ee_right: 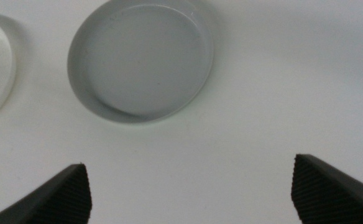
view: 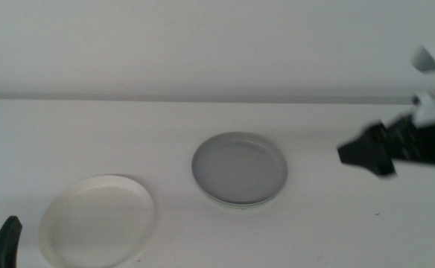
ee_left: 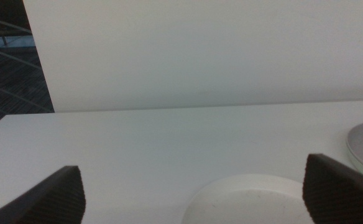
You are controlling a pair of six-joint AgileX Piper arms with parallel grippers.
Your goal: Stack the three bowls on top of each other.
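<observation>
Grey bowl (view: 239, 168) atop mint bowl (view: 232, 203), unlabelled

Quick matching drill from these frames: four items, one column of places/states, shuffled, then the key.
Items:
1. white bowl
2. grey bowl
3. left gripper
4. right gripper

Places/states:
A. mid-table, sitting on a pale green rim that shows under its near edge
B. jaws apart, at the right side of the middle view, holding nothing
C. near-left part of the table, alone and empty
D. at the bottom left corner of the middle view, jaws apart, just beside the white bowl

Pairs: 1-C, 2-A, 3-D, 4-B
</observation>
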